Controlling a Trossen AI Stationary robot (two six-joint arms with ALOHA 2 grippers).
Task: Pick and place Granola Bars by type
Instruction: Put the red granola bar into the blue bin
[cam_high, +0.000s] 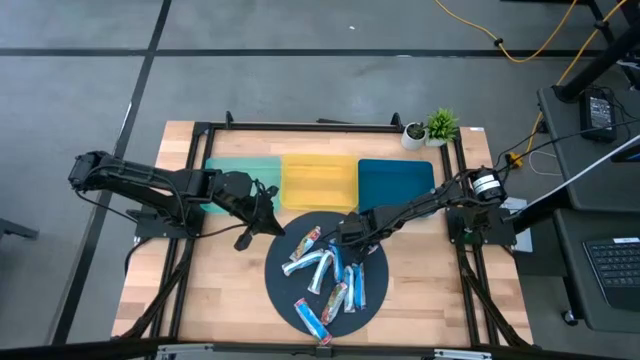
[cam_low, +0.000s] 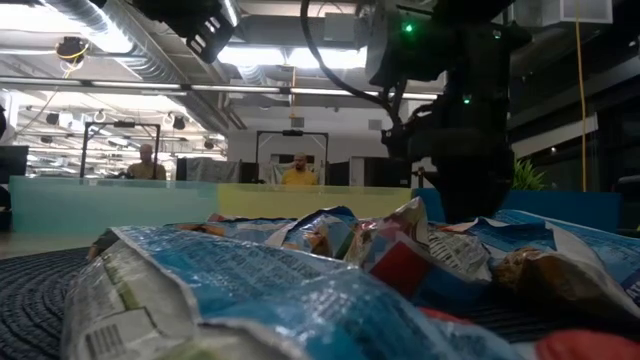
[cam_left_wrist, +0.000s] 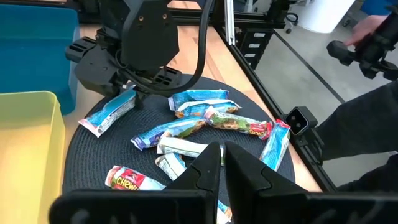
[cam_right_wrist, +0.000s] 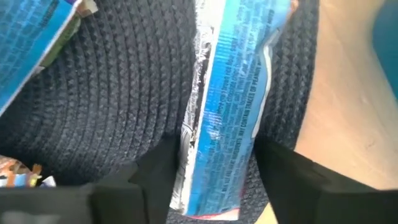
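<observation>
Where the mat darkens, blue bar (cam_right_wrist: 227, 93) between right pincer's (cam_right_wrist: 214, 165) spread, unclenched fingers.

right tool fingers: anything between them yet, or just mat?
In the right wrist view, a blue-wrapped granola bar lies lengthwise between the right tool's two open fingers, on the dark woven mat. They straddle it, not yet closed.

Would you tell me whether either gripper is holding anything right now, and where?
The right gripper straddles a blue granola bar near one end, not closed. The left gripper holds nothing.
</observation>
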